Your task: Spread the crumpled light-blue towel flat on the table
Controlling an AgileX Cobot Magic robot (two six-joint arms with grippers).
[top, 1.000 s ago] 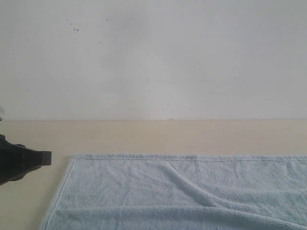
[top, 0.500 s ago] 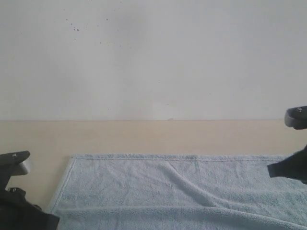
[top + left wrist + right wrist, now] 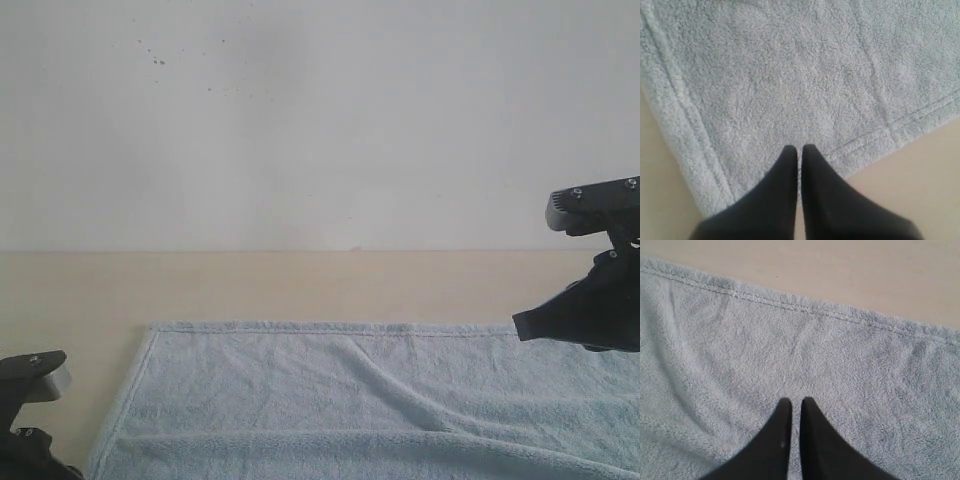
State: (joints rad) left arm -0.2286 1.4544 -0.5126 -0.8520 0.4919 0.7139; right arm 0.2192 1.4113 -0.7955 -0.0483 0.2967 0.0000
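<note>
The light-blue towel (image 3: 300,395) lies spread over the beige table (image 3: 300,285), with a curved ridge across its middle and a long fold near the front. My right gripper (image 3: 522,326) hovers over the towel's far right part, its tips pointing left. In the right wrist view the right gripper (image 3: 796,401) is shut and empty above the towel (image 3: 790,345), near its stitched hem (image 3: 790,302). In the left wrist view the left gripper (image 3: 799,148) is shut and empty over a towel corner (image 3: 880,135). Only part of the left arm (image 3: 30,385) shows, at the lower left.
A plain white-grey wall (image 3: 320,120) with dark specks rises behind the table. Bare table shows in a strip behind the towel and to its left (image 3: 70,310). Bare table (image 3: 920,175) also lies beside the corner in the left wrist view.
The left arm has dropped from the left edge to the lower-left corner. The right arm has come in from the right, then risen and moved left over the towel. The towel has not moved.
</note>
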